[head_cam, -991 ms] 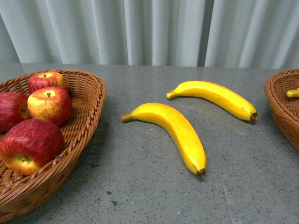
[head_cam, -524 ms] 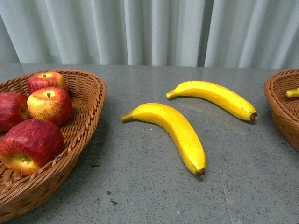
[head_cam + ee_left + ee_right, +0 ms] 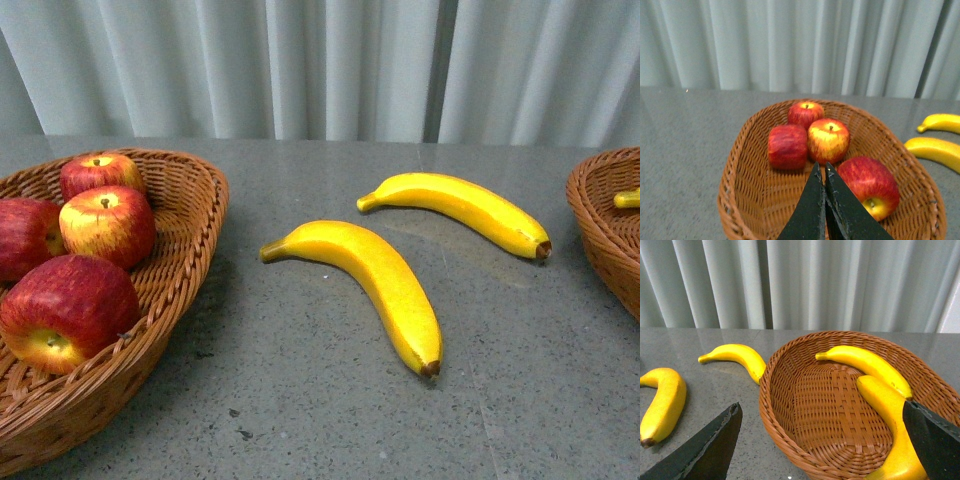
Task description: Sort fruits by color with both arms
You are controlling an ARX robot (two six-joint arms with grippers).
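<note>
Here, apples (image 3: 828, 141) and two bananas (image 3: 867, 365) sit basketed, two loose bananas (image 3: 375, 285) lie unsorted on table (image 3: 300, 420); left hand (image 3: 822, 166) pinched empty, right hand (image 3: 820, 410) wide.

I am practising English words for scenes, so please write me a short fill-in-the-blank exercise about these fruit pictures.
1. The left basket holds ____ apples.
2. ____ bananas lie on the table between the baskets.
3. The left gripper is ____; the right gripper is open.
4. The right basket holds two ____.

Missing words: four; two; shut; bananas.
</note>
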